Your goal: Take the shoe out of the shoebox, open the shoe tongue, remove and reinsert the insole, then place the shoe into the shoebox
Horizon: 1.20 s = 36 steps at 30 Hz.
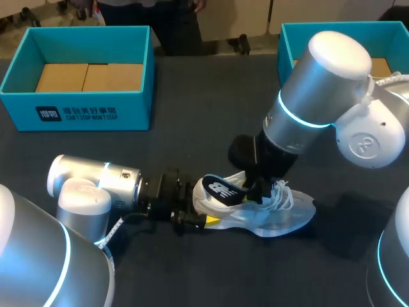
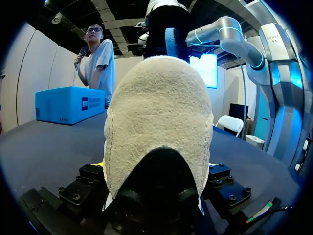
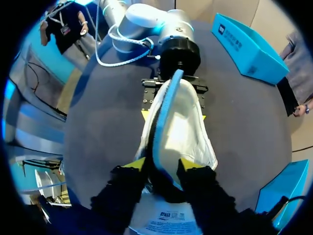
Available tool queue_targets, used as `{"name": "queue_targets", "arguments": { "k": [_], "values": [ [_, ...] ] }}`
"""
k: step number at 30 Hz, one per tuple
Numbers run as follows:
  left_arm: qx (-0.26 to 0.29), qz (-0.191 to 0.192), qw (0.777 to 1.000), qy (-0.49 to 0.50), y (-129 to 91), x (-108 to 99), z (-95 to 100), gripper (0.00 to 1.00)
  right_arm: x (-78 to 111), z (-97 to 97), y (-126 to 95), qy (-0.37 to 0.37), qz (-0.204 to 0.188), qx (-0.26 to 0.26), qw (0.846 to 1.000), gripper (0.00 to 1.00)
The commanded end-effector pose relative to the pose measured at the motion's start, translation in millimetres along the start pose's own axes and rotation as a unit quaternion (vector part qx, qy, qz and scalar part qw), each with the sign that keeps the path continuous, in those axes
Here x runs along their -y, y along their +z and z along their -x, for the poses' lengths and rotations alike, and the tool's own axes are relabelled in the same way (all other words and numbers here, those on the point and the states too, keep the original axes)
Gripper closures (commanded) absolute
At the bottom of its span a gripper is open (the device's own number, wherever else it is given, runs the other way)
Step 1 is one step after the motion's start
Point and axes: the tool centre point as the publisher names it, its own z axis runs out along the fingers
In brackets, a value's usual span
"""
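Left hand (image 1: 201,219) is clamped on the heel of the shoe (image 1: 281,214), one finger on each side. From its wrist cam the fuzzy cream heel fills pretty much everything right ahead of it. The shoe sits upright on the dark worktop (image 1: 192,115), toe pointing away from the left hand.

Right hand (image 3: 165,165) comes down over the middle of the shoe, near the laces. Its two yellow tips pinch the insole (image 1: 220,187) from both sides. The insole is partway out: the black end with the white logo sticks up out of the heel opening, between the two hands, and its blue edge runs from the right hand back toward the left one.

The teal shoebox (image 1: 96,114) sits open well beyond the left hand, at the far side of the worktop. A second teal box (image 1: 289,45) is behind the right arm.
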Motion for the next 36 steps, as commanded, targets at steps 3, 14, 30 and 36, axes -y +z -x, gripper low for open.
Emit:
{"name": "queue_targets", "arguments": {
  "k": [3,14,30,36],
  "values": [
    [0.0,0.001,1.0,0.0,1,1,0.4,1.0,-0.7,-1.8,-4,0.003,-0.004,0.005,1.0,0.48],
    [0.0,0.001,1.0,0.0,1,1,0.4,1.0,-8.5,-2.9,-2,0.014,0.025,-0.007,1.0,0.53],
    [0.0,0.001,1.0,0.0,1,1,0.4,1.0,-16.7,2.8,8,0.006,0.037,-0.034,0.999,1.0],
    [0.0,0.001,1.0,0.0,1,1,0.4,1.0,-16.7,1.1,1,-0.025,0.037,-0.036,0.998,1.0]
  ]
}}
